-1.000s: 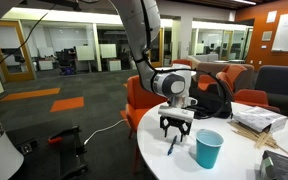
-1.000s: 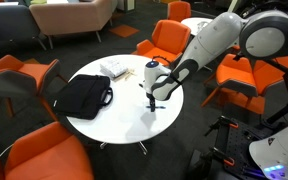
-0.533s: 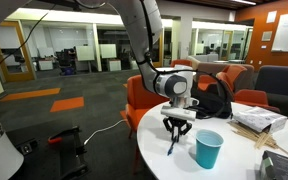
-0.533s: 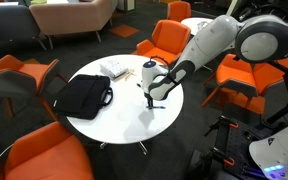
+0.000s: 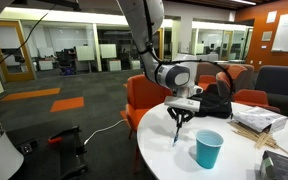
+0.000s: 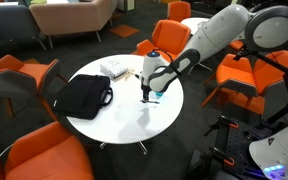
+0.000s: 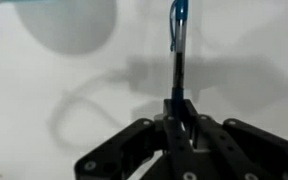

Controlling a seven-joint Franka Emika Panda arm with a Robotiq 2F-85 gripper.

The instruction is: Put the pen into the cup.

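Wrist view: fingers clamp pen.

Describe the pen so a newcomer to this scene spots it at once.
Start at the round white table ringed by orange chairs; the arm's gripper hangs over it, next to the teal cup. The pen is the thin dark blue stick pinched in that gripper, roughly level. Unlike the cup and the black bag, it is held, not resting on the table.
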